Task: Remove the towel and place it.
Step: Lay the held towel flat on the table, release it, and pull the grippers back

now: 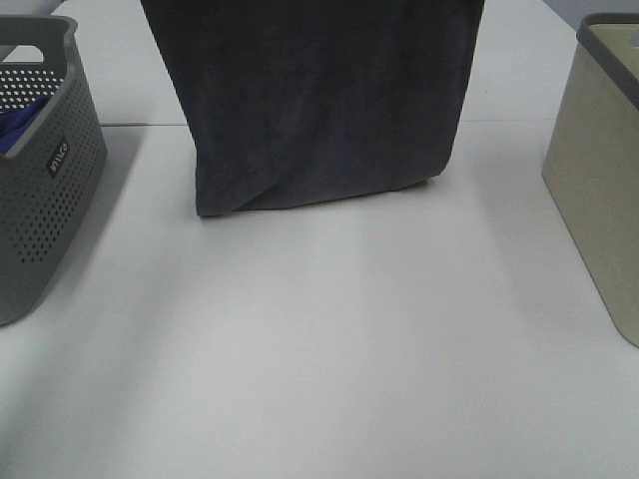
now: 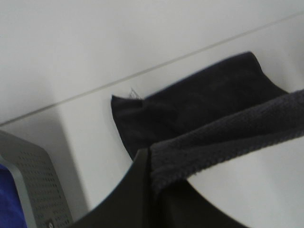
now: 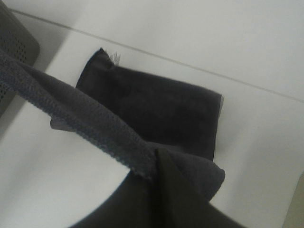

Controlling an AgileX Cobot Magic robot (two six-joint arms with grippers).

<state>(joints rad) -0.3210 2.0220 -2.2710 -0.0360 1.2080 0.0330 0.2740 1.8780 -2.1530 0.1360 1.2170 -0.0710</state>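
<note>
The dark charcoal towel (image 1: 319, 100) hangs as a wide sheet from above the exterior view's top edge, and its lower hem rests folded on the white table (image 1: 319, 349). Neither gripper shows in that view. In the left wrist view my left gripper (image 2: 151, 159) is shut on the towel's upper hem (image 2: 228, 128), which stretches away taut. The right wrist view shows my right gripper (image 3: 154, 164) shut on the other end of that hem (image 3: 71, 111). Below both, the towel's lower part (image 3: 161, 109) lies on the table, with a small white tag (image 2: 134, 93) at one corner.
A grey perforated basket (image 1: 40, 170) holding a blue cloth (image 1: 20, 130) stands at the left edge of the table. A beige basket (image 1: 599, 170) with a grey rim stands at the right. A seam (image 1: 130, 125) runs across the table behind the towel.
</note>
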